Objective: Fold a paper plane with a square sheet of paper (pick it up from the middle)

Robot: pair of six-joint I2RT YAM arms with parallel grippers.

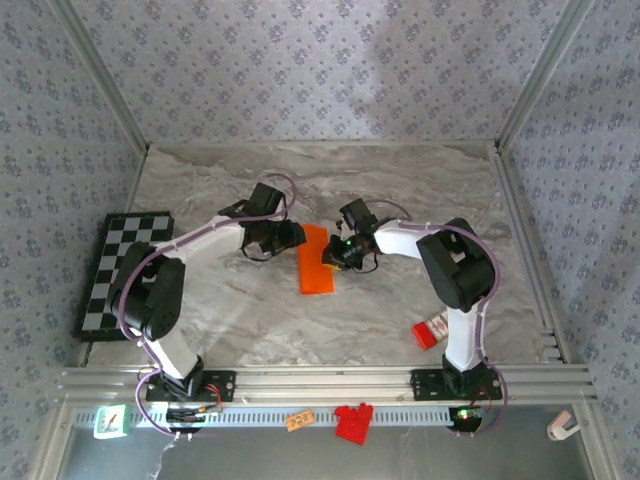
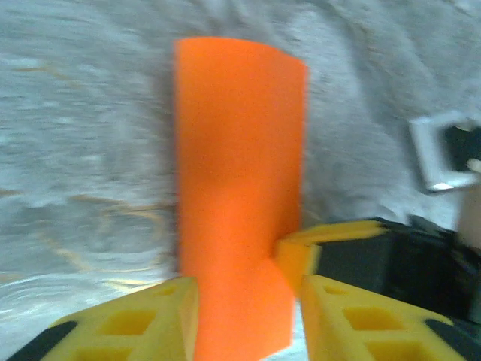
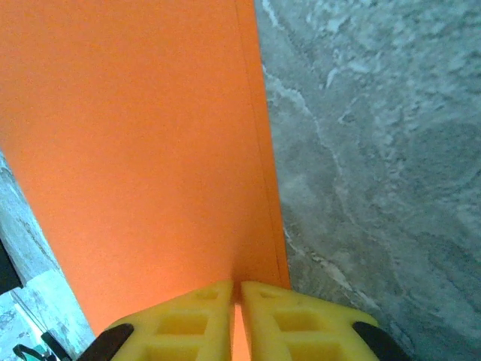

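One fixed overview, two close wrist views.
The top camera sits high above and behind the arm bases (image 1: 185, 385), looking down and forward across the whole table (image 1: 250, 330). Each wrist camera looks out from very near the surface, one past the left claw (image 2: 244, 301), one past the right claw (image 3: 237, 289). All three views share the square sheet of paper (image 1: 318, 262) at the table's middle and the marbled surface beside it.

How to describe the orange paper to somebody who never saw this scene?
Find the grey marbled table, then its middle. The orange paper there is a long folded strip, far larger than the small orange tag near the front edge.
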